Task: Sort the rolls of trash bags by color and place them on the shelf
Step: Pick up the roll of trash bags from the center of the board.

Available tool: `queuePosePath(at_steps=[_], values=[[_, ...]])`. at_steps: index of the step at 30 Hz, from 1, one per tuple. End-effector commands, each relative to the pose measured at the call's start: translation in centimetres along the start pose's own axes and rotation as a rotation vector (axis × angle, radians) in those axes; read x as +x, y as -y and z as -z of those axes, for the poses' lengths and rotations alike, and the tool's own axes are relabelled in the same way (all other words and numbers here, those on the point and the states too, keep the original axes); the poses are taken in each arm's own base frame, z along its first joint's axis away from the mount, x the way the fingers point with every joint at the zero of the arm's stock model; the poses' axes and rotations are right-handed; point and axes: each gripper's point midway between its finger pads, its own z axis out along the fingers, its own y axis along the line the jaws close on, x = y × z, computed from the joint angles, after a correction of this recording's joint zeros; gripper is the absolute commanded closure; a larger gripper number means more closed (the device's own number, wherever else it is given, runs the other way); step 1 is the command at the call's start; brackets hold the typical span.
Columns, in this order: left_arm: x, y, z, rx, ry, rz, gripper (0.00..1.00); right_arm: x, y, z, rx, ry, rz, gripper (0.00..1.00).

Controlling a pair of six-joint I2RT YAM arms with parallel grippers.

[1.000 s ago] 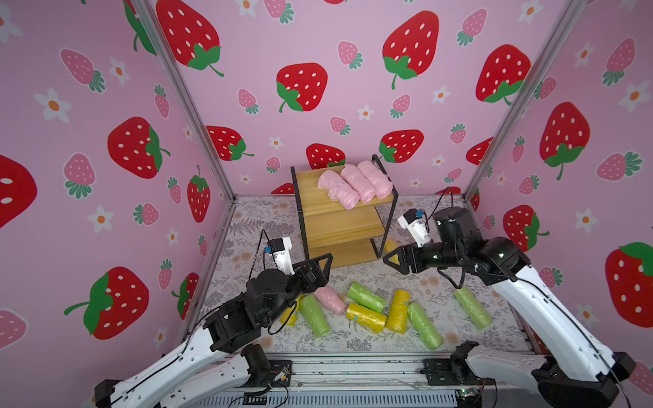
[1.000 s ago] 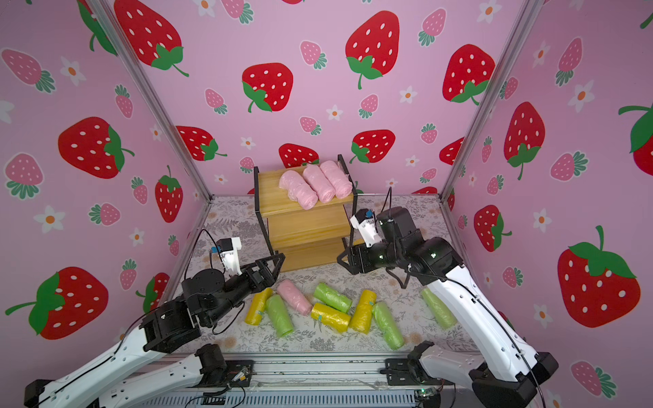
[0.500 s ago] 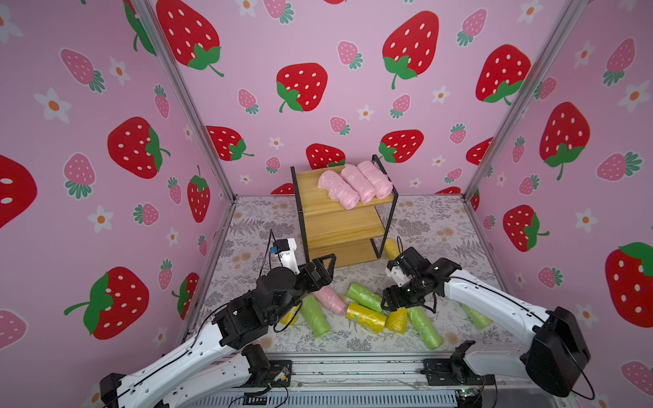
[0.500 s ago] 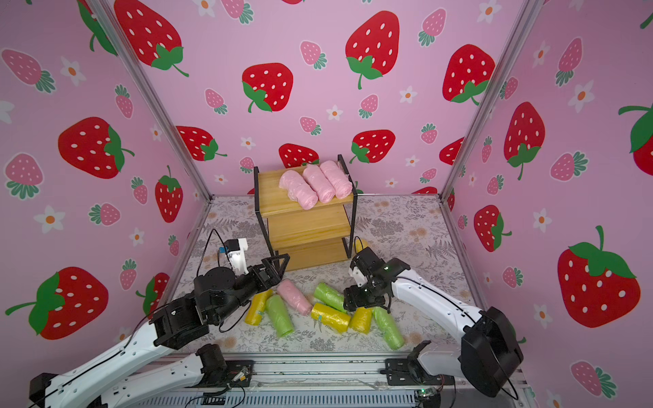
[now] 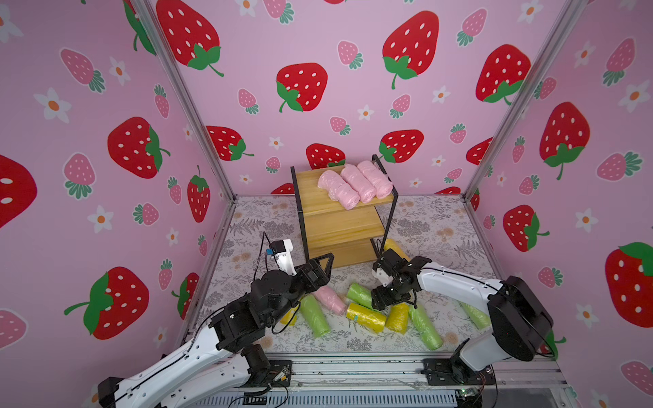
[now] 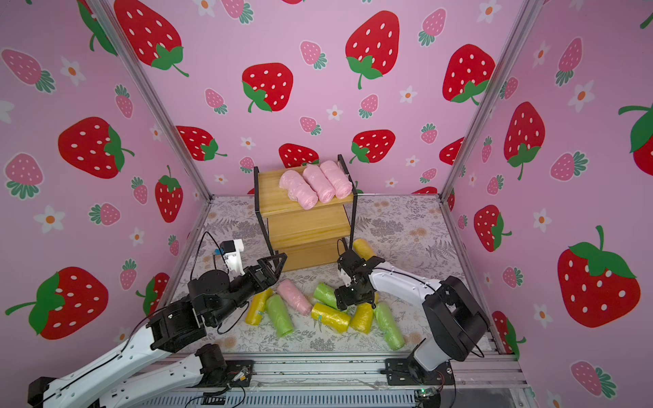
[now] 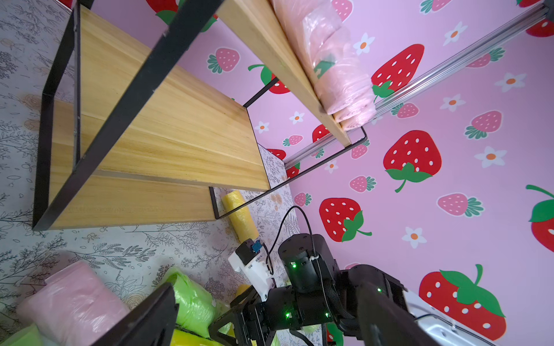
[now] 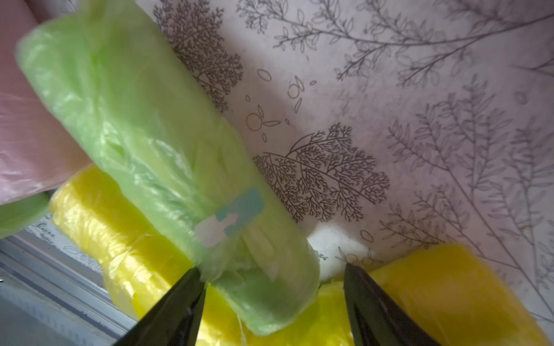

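The shelf (image 5: 339, 226) stands at the back of the floor with three pink rolls (image 5: 355, 183) on its top board; its two lower boards are bare. Several more rolls of trash bags lie on the floor in front. My right gripper (image 5: 380, 303) is down among them, open. In the right wrist view its fingers (image 8: 180, 302) straddle the end of a green roll (image 8: 144, 143) that lies across a yellow roll (image 8: 99, 221). My left gripper (image 5: 319, 268) hovers open and empty near the shelf's front left leg, above a pink roll (image 5: 332, 300).
On the floor lie a green roll (image 5: 314, 316) and a yellow roll (image 5: 365, 316) in the middle, a green roll (image 5: 425, 326) to their right and another green one (image 5: 475, 314) under the right arm. A yellow roll (image 5: 394, 245) rests by the shelf's right leg.
My right arm has swung down from beside the shelf to the rolls on the floor, and its jaws now straddle the green roll. The left gripper has barely moved.
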Motion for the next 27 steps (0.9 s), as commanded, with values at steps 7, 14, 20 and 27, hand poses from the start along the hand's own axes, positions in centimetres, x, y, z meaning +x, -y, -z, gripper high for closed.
queuePosePath(at_steps=[7, 14, 20, 27], values=[[-0.2, 0.4, -0.1, 0.026, 0.016, 0.011, 0.03, -0.5, -0.2, -0.7, 0.022, -0.030, 0.076, 0.23], [-0.1, 0.4, -0.1, 0.026, 0.013, 0.006, 0.02, -0.2, -0.9, -1.6, 0.033, -0.070, 0.117, 0.24], [-0.1, 0.4, 0.0, 0.028, 0.011, 0.001, 0.02, -0.4, 0.3, -0.1, 0.131, -0.050, 0.156, 0.21], [0.0, 0.3, -0.3, 0.032, 0.013, 0.003, 0.02, -1.2, 1.5, 2.1, 0.218, -0.015, 0.242, 0.20]])
